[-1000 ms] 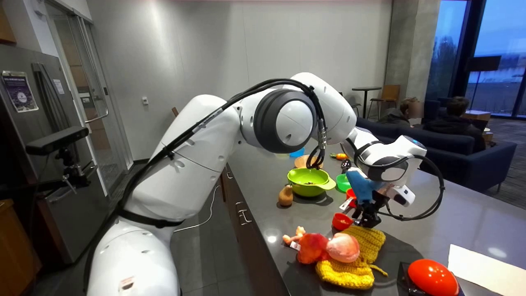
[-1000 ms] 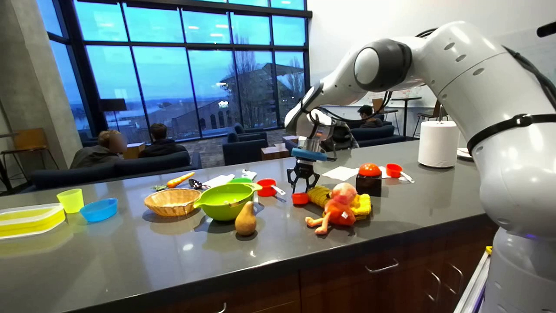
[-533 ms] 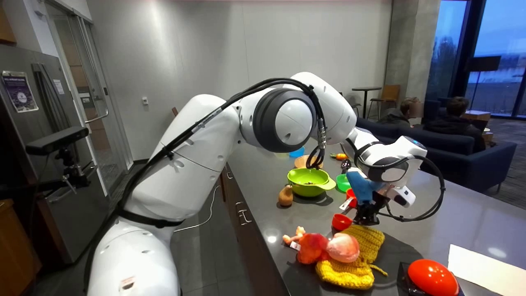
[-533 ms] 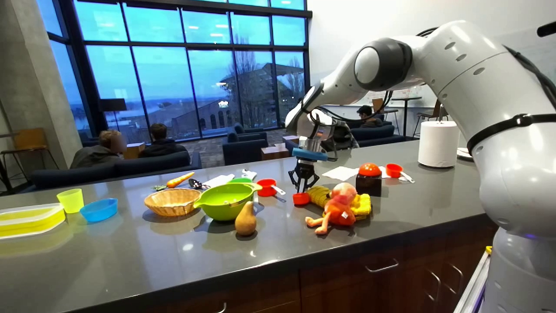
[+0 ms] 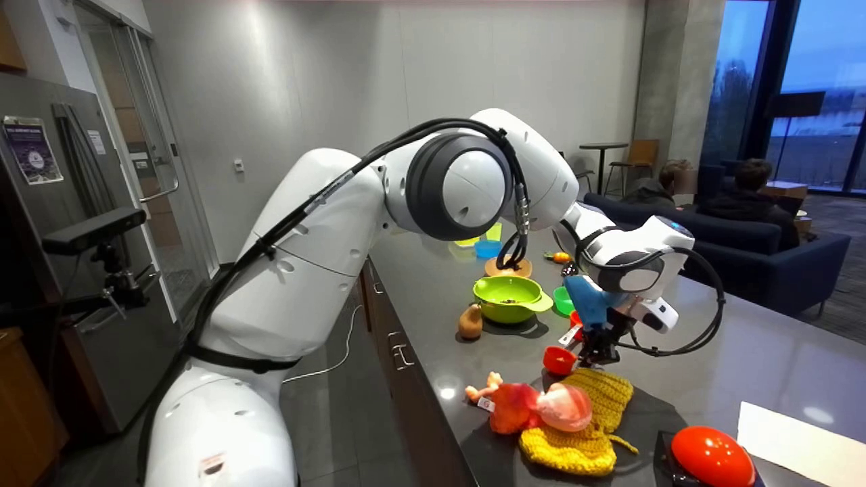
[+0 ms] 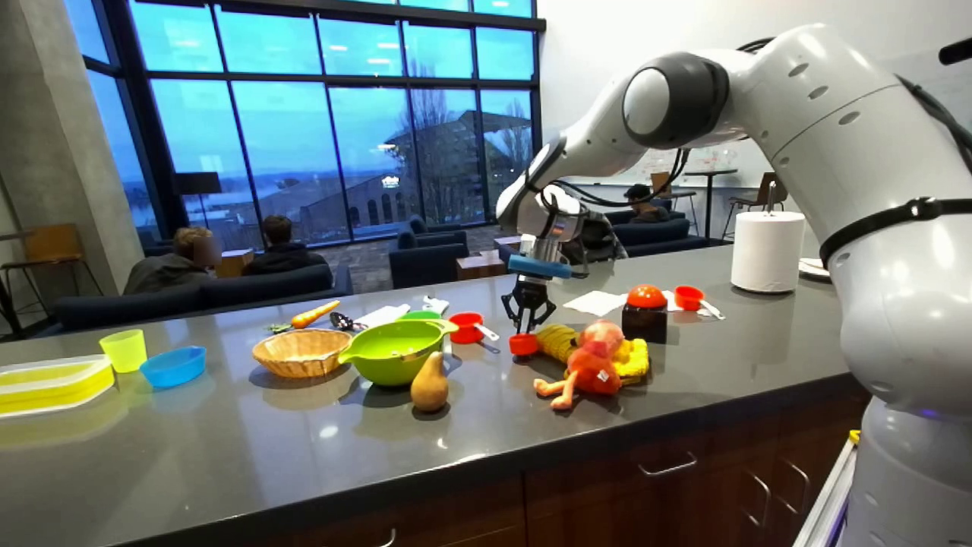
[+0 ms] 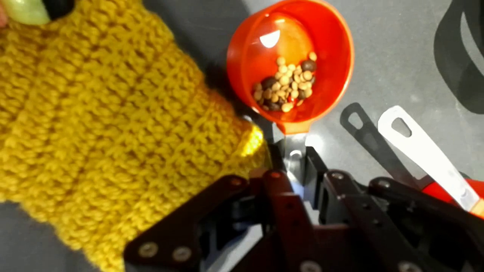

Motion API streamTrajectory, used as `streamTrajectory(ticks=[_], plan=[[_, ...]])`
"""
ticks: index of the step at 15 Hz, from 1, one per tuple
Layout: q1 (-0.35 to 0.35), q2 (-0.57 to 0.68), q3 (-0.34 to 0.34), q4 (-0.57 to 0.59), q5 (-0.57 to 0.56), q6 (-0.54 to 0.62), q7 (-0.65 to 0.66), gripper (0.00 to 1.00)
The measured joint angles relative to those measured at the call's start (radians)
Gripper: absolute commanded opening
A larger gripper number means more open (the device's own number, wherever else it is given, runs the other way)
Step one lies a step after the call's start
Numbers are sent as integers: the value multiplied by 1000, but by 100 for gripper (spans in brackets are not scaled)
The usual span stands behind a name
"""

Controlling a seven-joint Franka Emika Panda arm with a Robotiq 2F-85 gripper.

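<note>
A red measuring cup [image 7: 336, 53] with a metal handle [image 7: 295, 149] holds small tan and dark brown pieces in the wrist view. My gripper [image 7: 294, 155] is shut on that handle, one black finger on each side of it. In both exterior views the cup [image 5: 559, 360] hangs just off the fingertips, low over the counter; whether its base touches the surface is hard to tell. Right beside the left finger lies a yellow knitted cloth [image 7: 94, 113]. A pink and orange plush toy [image 6: 596, 365] rests on the cloth.
A green bowl [image 6: 395, 365], a pear [image 6: 430, 386], a wicker basket [image 6: 300, 355] and another red cup [image 6: 466, 328] stand along the counter. Another side has a red button on a black box [image 6: 645, 323], a red cup [image 6: 689, 298] and a paper towel roll [image 6: 767, 251].
The jaws have closed onto the cup's handle. Since then the arm has risen a little, and the cup has shifted slightly up and toward the green bowl with it.
</note>
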Motion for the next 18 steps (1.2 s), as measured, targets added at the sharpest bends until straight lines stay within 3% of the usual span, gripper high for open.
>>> streamTrajectory(ticks=[6,18], plan=[[26,-71,-3,-47,-15,18,11,4],[108,-136,-9,-22,-184,-40,74,4]])
